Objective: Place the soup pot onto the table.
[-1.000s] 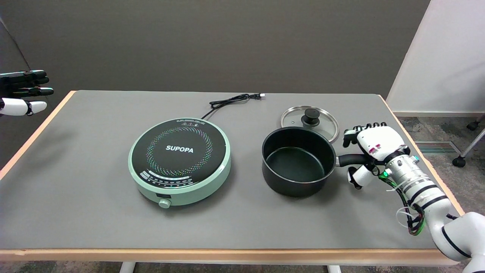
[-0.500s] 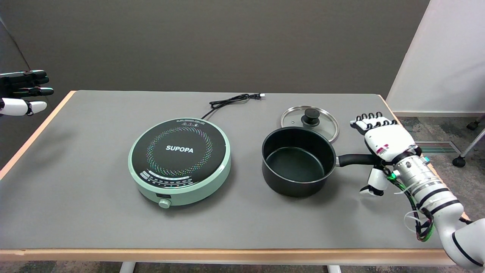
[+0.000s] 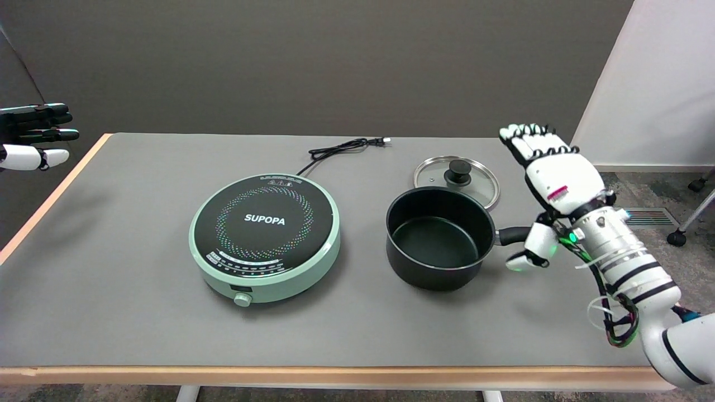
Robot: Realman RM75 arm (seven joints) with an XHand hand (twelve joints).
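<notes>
Head view shows the empty soup pot (image 3: 438, 237) on the table (image 3: 139, 312), robot hand (image 3: 550, 184) released, fingers spread above its handle.

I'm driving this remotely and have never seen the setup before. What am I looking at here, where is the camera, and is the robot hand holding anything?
This is one view from a head camera above the table's near side, looking down and across. The white arm entering at lower right ends in the working right robot hand. Its fingers are spread and raised, and it holds nothing. On the grey table sit a green induction cooker with its unplugged cord, a black soup pot standing on the table right of the cooker, and a glass lid lying behind the pot. The pot's handle points toward the hand. The hand at upper left belongs to the idle arm.
</notes>
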